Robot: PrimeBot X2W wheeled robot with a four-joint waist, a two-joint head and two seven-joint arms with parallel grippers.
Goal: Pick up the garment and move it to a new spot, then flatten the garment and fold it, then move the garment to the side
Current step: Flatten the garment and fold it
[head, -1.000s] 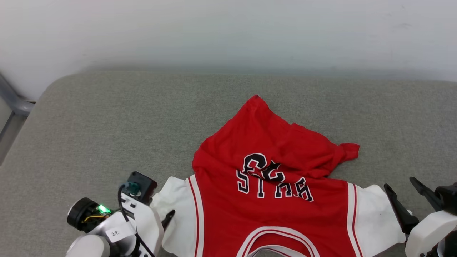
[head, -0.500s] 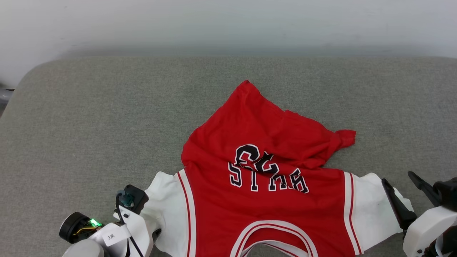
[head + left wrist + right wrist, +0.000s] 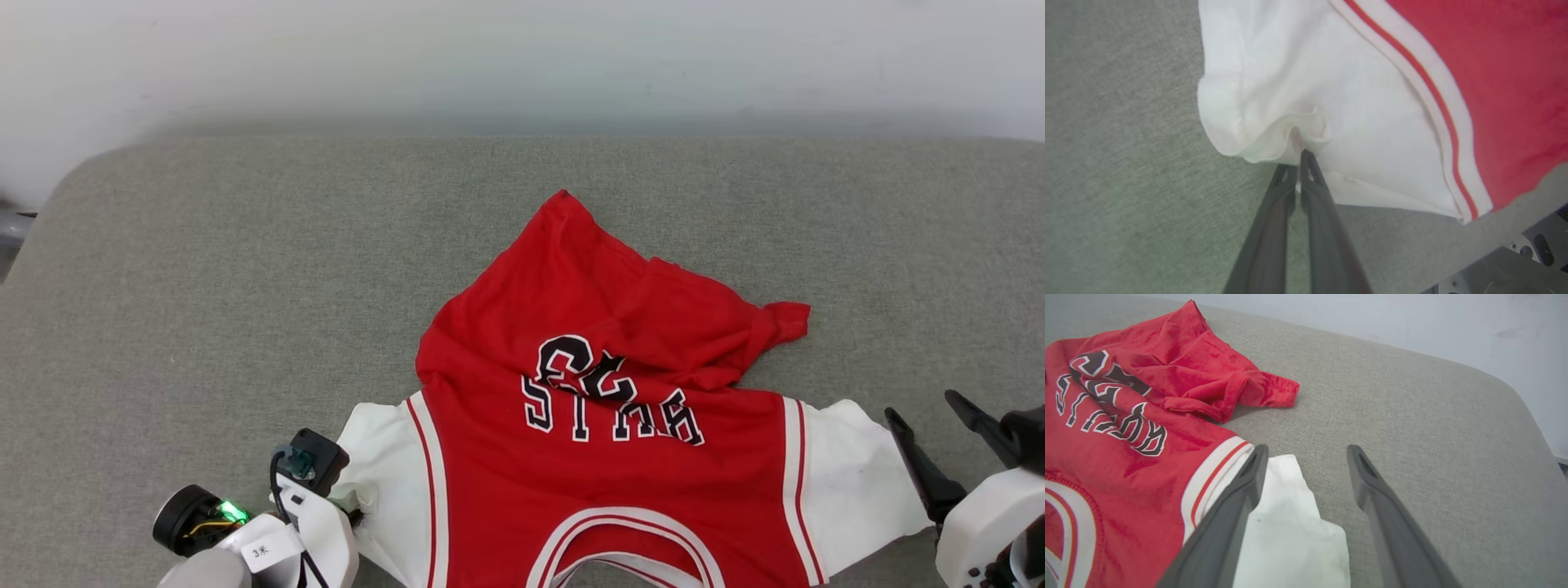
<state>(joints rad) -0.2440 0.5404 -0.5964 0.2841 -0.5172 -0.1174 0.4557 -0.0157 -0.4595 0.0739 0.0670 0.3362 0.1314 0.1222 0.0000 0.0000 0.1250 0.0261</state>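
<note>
**A:** Two grippers at the near edge. How do their jaws stand?

**B:** On the left gripper (image 3: pixel 1299 157) the jaws are pressed together, clamped on a puckered bit of hem of the garment (image 3: pixel 604 490), at the white sleeve (image 3: pixel 1290 81) on the robot's left. On the right gripper (image 3: pixel 924 408) they stand well apart, clamped on nothing.

**A:** Where is the right one against the cloth?

**B:** Just beside the other white sleeve (image 3: pixel 1290 522). In the right wrist view one finger (image 3: pixel 1237 506) crosses that sleeve's edge and the other lies over bare grey cushion (image 3: pixel 204 286). Whether it touches the cloth I cannot tell.

**A:** How does the shirt itself lie?

**B:** Front up on the cushion, collar toward the robot, sleeves spread to either side. Its far half is rumpled and folded back over part of the black lettering (image 3: pixel 608 400), with one red corner sticking out to the right. A pale wall (image 3: pixel 522 57) runs behind.
</note>
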